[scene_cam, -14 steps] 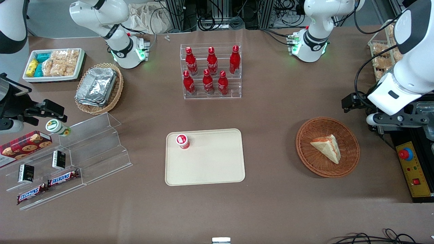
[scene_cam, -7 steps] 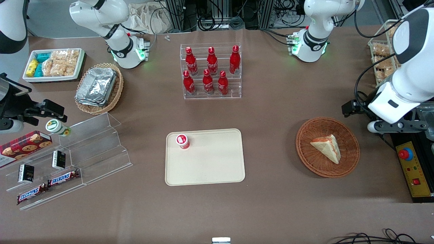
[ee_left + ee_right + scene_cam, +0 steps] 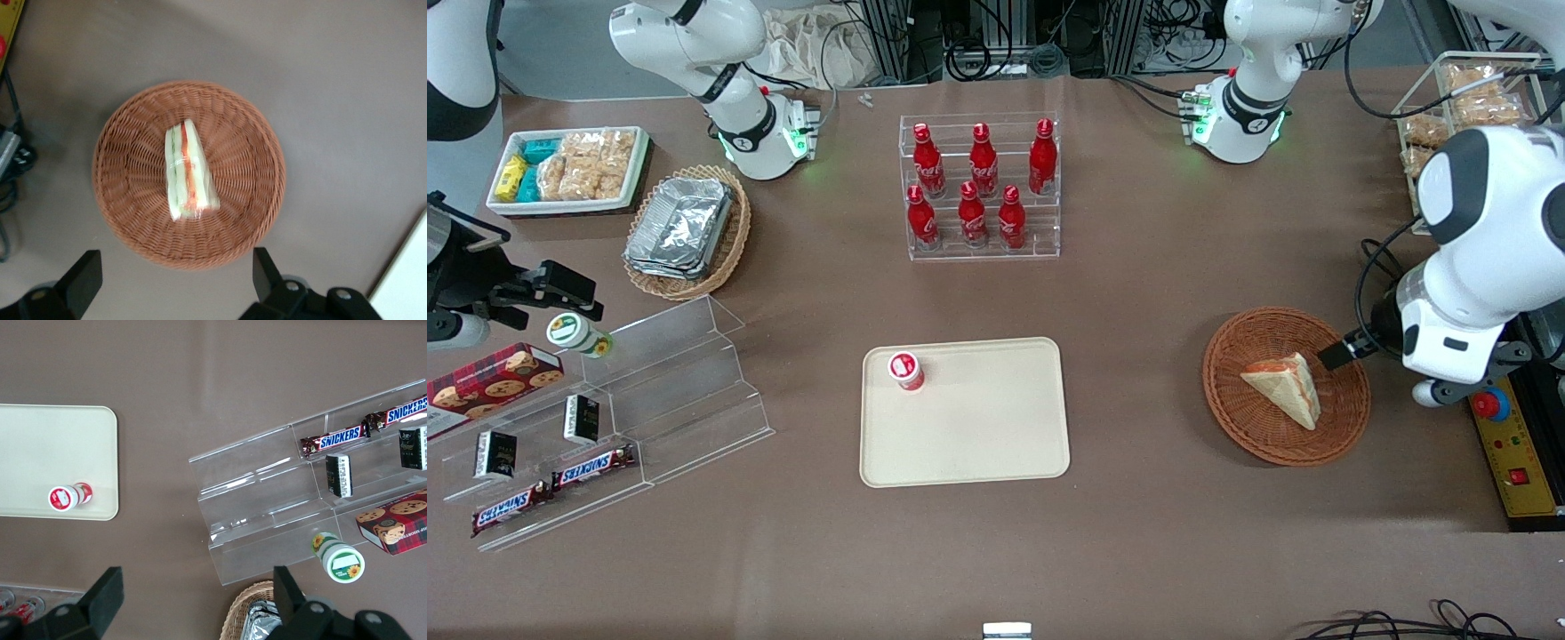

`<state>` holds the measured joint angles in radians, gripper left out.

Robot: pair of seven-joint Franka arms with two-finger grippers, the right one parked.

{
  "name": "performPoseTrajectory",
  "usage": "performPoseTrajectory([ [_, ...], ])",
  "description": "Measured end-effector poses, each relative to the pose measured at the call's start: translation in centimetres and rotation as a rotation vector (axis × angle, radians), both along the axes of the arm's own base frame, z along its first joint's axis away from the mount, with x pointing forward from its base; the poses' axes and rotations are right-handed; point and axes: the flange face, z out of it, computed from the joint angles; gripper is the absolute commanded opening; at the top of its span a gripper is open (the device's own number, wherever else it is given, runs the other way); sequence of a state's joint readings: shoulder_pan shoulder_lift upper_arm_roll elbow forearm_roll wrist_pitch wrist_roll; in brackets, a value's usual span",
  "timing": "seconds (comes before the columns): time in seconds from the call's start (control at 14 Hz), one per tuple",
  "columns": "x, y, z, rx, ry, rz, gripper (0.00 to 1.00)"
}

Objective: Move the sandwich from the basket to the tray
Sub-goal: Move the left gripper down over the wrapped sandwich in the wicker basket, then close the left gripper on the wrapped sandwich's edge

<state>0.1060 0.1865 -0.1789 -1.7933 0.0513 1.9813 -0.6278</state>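
Above the round reddish-brown wicker basket's three-o'clock rim, the gripper hovers with fingers wide; the pale triangular sandwich could slip if pinched off-centre.

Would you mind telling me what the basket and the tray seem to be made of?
Basket: woven wicker, reddish-brown, with visible ribbed weave. Tray: likely matte cream plastic, smooth with rounded corners and a low rim. The tool hovers open above the basket and the sandwich in it.
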Motion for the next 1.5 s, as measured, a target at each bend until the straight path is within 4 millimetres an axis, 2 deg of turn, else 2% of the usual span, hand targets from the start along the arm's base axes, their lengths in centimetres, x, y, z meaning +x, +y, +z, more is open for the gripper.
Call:
performPoseTrajectory([
  [0.21,-0.3,0.7,-5.7,-0.009,-0.001,0.172,1.00],
  [0.43,-0.1,0.6,-9.2,-0.011,0.035,0.291,1.00],
  [1.14,0.1,0.3,-15.1,-0.018,0.078,0.390,1.00],
  [1.5,-1.1,0.2,-17.7,-0.024,0.072,0.391,1.00],
])
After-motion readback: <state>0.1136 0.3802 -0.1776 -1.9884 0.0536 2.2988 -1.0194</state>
